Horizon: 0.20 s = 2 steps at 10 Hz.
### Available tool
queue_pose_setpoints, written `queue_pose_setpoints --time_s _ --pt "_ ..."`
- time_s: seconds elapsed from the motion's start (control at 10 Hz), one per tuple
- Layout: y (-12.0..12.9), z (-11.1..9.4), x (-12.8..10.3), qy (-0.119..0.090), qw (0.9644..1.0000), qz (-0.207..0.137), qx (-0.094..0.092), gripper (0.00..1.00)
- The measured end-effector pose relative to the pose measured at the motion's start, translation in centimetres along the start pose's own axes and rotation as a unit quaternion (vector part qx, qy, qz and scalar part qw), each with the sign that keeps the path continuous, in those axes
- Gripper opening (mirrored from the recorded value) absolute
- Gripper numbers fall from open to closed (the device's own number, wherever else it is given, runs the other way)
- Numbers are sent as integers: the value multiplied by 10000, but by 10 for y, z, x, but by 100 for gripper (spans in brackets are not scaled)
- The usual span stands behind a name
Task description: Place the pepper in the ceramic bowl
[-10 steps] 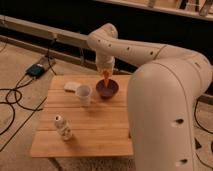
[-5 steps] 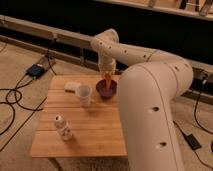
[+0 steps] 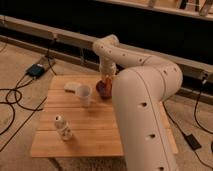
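— Four things on my pale wooden slatted table (image 3: 95, 131), counting left to right?

— Yes: a small white patterned bottle (image 3: 62, 127) near the front, a pale flat packet (image 3: 71, 86) at the back, a white translucent cup (image 3: 83, 94), then the dark maroon ceramic bowl (image 3: 103, 89).

— And the small glossy red-orange pepper (image 3: 105, 83)?

— Right over the bowl, at the tip of my gripper (image 3: 106, 81), which reaches straight down from above. Whether my fingers clasp it or have parted, I cannot tell.

— How would it handle?

— Light, smooth and slippery, I judge, and slightly yielding; a gentle grip across its widest part suits it best.
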Motion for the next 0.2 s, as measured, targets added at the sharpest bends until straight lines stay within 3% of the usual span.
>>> queue_pose_setpoints --time_s 0.2 --pt "2 14 1 126 9999 7 -21 22"
